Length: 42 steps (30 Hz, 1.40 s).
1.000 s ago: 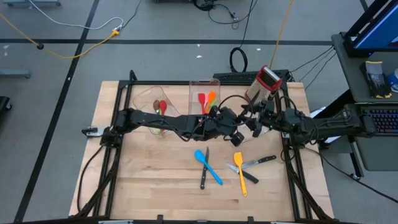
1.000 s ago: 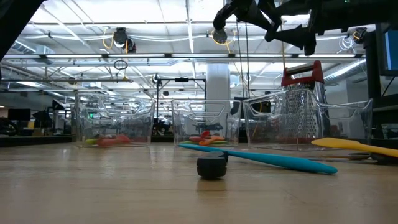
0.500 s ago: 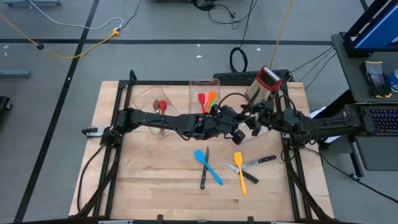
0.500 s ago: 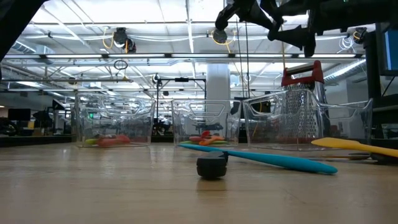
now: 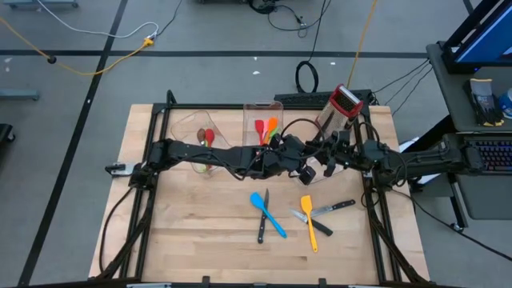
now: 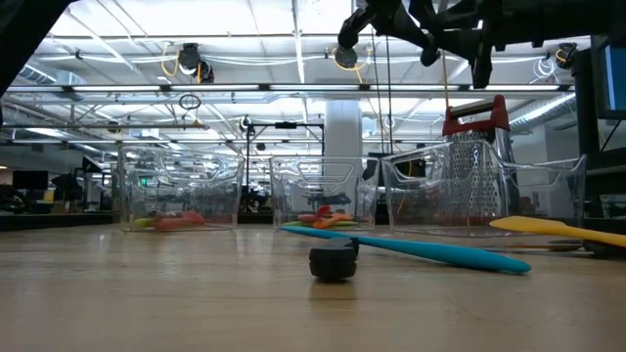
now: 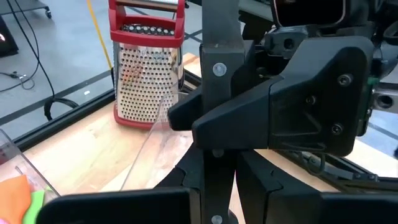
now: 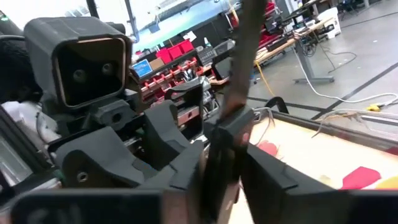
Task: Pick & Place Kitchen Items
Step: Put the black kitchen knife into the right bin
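Left hand is clamped on a dark riveted-handle knife, in the air above the wooden surface, centre and toward its back edge. Right hand meets it head-on; its fingers are still closing around the same knife, so only the left holds it. The knife's long axis runs across both hands' fingers, between the two wrists. Judged a handover: the left likely lets go next. The right arm is nearer the clear plastic bin with the red-topped metal grater at the back right corner. Blue spatula and yellow spatula lie near the front, well apart from both hands.
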{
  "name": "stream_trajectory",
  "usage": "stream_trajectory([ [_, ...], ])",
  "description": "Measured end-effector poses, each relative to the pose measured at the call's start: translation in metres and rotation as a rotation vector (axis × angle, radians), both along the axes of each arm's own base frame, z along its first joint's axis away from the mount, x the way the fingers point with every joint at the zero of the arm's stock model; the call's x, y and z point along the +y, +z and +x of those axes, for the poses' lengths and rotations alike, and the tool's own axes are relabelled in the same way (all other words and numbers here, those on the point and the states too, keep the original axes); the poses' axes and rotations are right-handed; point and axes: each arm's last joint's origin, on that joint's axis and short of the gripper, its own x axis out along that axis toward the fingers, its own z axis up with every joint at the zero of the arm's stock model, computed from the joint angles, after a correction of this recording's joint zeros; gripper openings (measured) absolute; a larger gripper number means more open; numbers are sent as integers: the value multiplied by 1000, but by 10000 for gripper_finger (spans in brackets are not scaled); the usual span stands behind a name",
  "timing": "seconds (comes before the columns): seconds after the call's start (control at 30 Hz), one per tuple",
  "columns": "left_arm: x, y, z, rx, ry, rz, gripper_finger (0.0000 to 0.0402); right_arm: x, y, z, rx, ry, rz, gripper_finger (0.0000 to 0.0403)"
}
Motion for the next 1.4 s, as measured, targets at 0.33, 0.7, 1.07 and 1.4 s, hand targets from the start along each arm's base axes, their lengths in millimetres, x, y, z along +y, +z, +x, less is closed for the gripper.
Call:
stream_trajectory([
  [0.33, 1, -1, 0, 13, -17, -7, 66, 1, 0, 0, 4, 32, -1, 60],
  [0.7, 5, -4, -1, 44, -27, -28, 203, 0, -5, 0, 44, 12, -1, 35],
  [1.07, 5, -10, -5, 154, -59, 16, 272, 0, -5, -1, 41, 5, 24, 36],
  [1.4, 8, -14, -8, 206, -44, 25, 273, -6, -4, -14, 72, -32, 31, 35],
])
